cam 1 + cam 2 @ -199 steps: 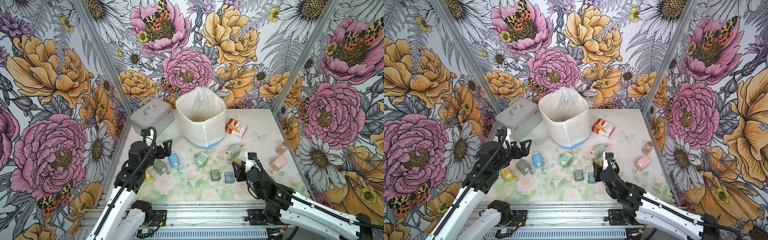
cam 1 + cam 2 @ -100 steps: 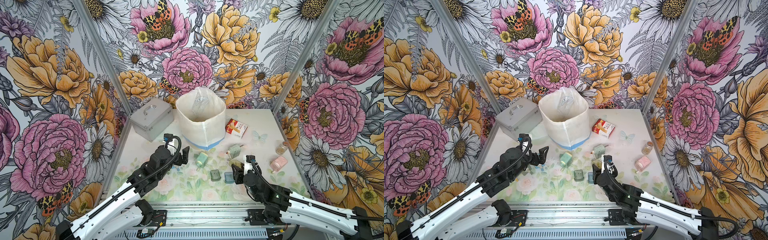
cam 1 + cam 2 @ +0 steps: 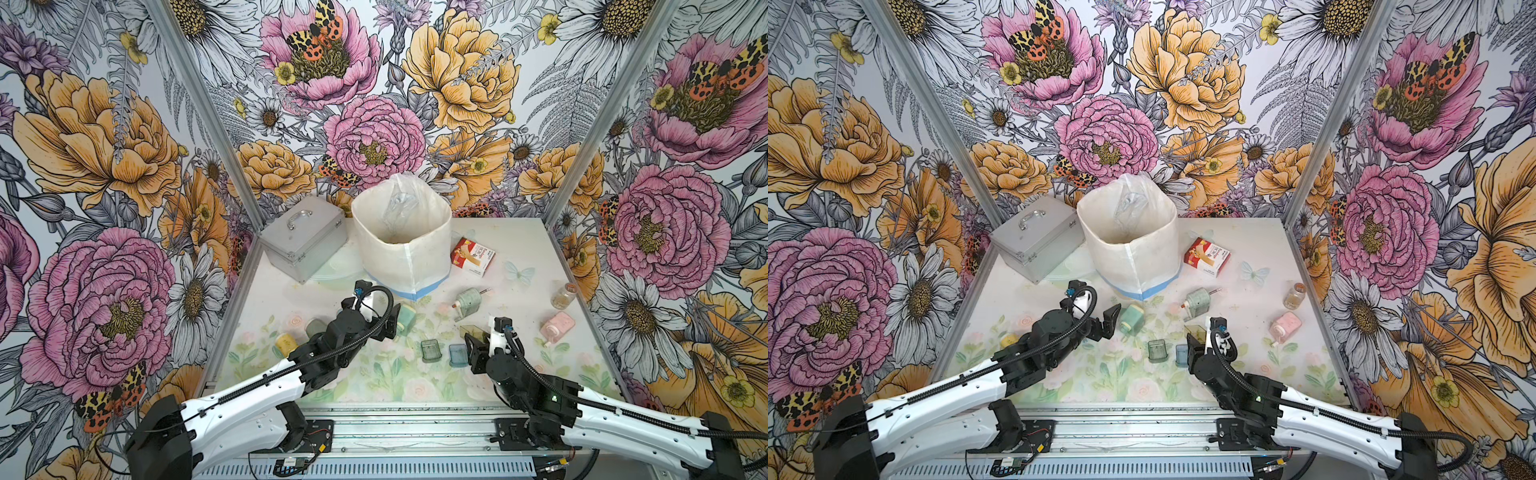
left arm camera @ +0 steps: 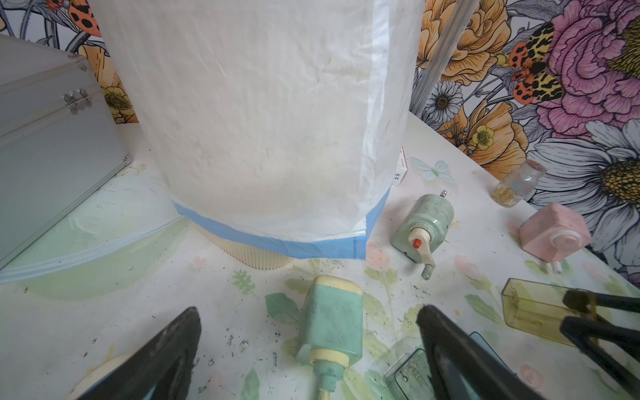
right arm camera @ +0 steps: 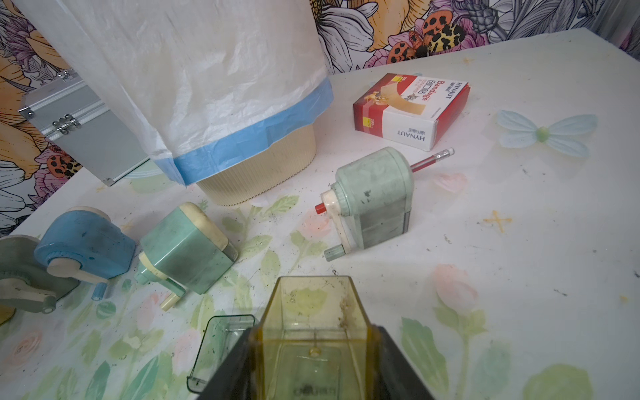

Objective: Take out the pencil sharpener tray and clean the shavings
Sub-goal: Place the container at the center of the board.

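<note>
My right gripper [image 5: 313,349] is shut on a clear yellow pencil sharpener tray [image 5: 313,311], held well above the table at the front right; the tray [image 3: 471,331] shows in both top views. Brownish shavings [image 5: 344,308] cling to its inner wall. Dark shavings [image 4: 239,343] also speckle the table. My left gripper [image 4: 308,332] is open, its fingers well above the table and not around the teal sharpener [image 4: 334,322] that lies on its side in front of the bin. An empty green tray [image 3: 430,350] and a blue tray [image 3: 456,354] lie between the two grippers.
A bin lined with a white bag [image 3: 401,245] stands at the back middle, with a metal case [image 3: 303,237] to its left and a bandage box [image 3: 473,255] to its right. Other sharpeners lie about: grey-green with a pencil [image 3: 467,299], pink [image 3: 557,326], yellow [image 3: 286,343], blue [image 5: 83,242]. A small jar [image 3: 563,294] stands at the right.
My left arm has swung from the sharpeners at the left over to the teal sharpener in the middle, staying open. The right gripper has barely moved and keeps hold of the yellow tray.
</note>
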You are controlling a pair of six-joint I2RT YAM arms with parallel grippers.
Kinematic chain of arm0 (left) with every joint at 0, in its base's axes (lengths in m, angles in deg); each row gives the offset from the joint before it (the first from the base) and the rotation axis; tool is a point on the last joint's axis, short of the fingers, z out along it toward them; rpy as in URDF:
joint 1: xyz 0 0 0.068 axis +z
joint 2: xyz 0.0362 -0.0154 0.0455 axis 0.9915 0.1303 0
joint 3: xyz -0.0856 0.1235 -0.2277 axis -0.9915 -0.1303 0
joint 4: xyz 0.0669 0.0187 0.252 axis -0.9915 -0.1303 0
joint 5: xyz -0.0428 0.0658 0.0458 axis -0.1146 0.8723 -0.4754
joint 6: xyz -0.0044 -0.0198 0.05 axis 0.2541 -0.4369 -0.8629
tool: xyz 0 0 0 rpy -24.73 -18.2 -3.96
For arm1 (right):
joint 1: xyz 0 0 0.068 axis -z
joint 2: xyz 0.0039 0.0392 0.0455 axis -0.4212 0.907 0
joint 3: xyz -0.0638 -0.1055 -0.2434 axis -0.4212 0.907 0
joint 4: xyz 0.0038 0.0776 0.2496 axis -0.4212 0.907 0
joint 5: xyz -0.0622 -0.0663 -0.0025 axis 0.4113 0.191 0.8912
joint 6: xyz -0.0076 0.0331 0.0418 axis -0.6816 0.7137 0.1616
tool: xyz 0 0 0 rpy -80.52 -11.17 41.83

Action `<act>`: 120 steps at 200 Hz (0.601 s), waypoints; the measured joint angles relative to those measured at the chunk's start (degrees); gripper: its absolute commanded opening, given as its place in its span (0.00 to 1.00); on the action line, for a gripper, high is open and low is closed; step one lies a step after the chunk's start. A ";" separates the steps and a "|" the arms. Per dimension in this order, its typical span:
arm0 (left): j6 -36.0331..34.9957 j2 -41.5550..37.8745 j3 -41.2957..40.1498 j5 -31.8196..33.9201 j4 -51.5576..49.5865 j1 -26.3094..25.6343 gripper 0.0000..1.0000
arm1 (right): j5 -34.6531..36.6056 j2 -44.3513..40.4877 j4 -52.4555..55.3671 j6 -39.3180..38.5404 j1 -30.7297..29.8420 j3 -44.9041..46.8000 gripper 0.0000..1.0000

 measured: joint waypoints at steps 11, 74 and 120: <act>-1.16 2.58 -1.29 1.75 4.98 -0.98 0.99 | 0.17 0.42 0.02 0.37 0.00 0.07 0.14; -9.99 23.52 -15.89 11.98 45.33 -11.61 0.99 | 0.35 0.44 1.97 2.32 -1.40 0.11 0.14; -18.14 35.10 -15.17 16.15 62.20 -16.22 0.99 | 0.94 1.79 4.72 4.26 -1.64 0.11 0.14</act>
